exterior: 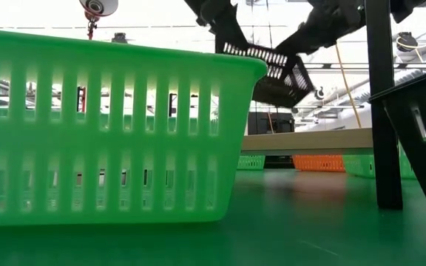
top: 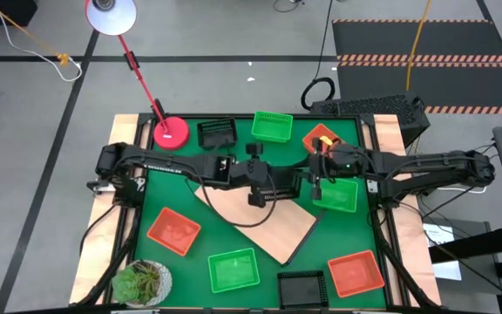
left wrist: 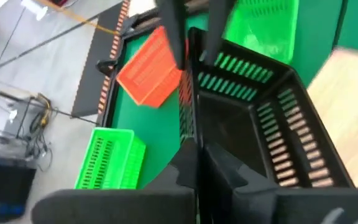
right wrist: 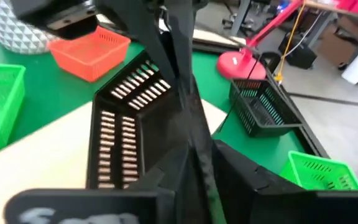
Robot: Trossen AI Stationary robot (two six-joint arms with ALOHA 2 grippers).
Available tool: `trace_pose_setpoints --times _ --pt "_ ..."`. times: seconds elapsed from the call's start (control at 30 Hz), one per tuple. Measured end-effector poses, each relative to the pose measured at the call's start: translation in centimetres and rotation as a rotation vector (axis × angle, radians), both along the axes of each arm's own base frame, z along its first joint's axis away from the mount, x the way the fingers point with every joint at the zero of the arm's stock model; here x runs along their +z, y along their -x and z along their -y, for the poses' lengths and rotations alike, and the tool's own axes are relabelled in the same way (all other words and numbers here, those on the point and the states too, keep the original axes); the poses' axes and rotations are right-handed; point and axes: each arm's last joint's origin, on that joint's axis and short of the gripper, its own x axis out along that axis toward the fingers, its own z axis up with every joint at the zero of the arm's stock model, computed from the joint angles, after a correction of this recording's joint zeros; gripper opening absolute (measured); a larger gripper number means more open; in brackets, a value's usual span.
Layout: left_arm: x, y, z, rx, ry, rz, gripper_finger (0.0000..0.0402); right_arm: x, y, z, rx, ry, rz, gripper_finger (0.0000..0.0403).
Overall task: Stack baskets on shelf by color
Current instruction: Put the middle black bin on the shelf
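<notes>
A black basket [top: 282,186] hangs in the air over the light-wood shelf board [top: 264,228], held by my left gripper. My left gripper [top: 257,185] is shut on its left end and my right gripper [top: 314,181] is letting go of its right end. In the low view the black basket [exterior: 276,68] tilts above the shelf [exterior: 309,140]. Other baskets sit on the mat by their bases: black [top: 216,133], green [top: 273,126], red [top: 321,137], green [top: 338,196], red [top: 174,231], green [top: 234,270], black [top: 303,288], red [top: 356,273]. My left gripper pinches the black basket's long side wall at its rim, one finger inside and one outside, coming slanted down from the table's left. The basket is lifted clear and tilted. My right gripper is letting go of the same side wall's other end, coming level from the table's right. The basket hangs from my left gripper, clear of the shelf.
A red lamp base [top: 171,133] with its slanting stem stands at the mat's far left. A potted plant [top: 142,281] sits at the near left corner. A dark upright post [exterior: 383,103] stands close in the low view. Bare mat [top: 172,187] lies left of the shelf.
</notes>
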Motion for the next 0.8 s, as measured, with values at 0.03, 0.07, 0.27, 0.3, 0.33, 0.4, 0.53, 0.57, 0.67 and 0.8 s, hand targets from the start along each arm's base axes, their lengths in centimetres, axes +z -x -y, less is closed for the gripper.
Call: trace_pose_setpoints --times 0.03,0.07,0.27,0.3,0.33,0.4,0.53,0.57,0.67,0.8 --pt "0.4 0.3 0.0 0.013 0.019 0.011 0.0008 0.3 0.2 -0.1 0.003 0.001 0.014 0.0084" --pt "0.7 0.7 0.1 0.029 0.039 0.014 0.0008 0.6 0.6 -0.2 0.008 0.003 0.029 0.0091" --pt "2.1 3.0 0.8 0.218 0.201 0.06 0.0013 2.7 2.9 -0.7 0.03 0.022 0.145 0.0122" --pt "2.0 3.3 1.1 0.255 0.222 0.055 0.001 3.1 3.3 -0.7 0.029 0.024 0.168 0.0125" --pt "1.8 3.7 1.5 0.291 0.234 0.034 0.0008 3.4 3.7 -0.7 0.029 0.025 0.187 0.0128" --pt "1.3 4.4 2.4 0.373 0.252 0.013 0.0007 3.8 4.4 -0.7 0.026 0.022 0.214 0.0129" --pt "0.7 5.5 3.8 0.526 0.254 0.03 0.0018 4.2 5.5 -0.7 -0.016 0.002 0.238 0.0128" --pt "0.6 5.7 4.2 0.554 0.261 0.045 0.0018 4.3 5.7 -0.7 -0.032 -0.005 0.244 0.0127" --pt "0.4 6.5 5.2 0.626 0.269 0.067 0.0011 4.3 6.0 -0.7 -0.044 -0.029 0.248 0.0127" --pt "0.2 7.4 6.3 0.708 0.3 0.108 0.001 4.3 6.0 -0.7 -0.043 -0.037 0.243 0.0126"
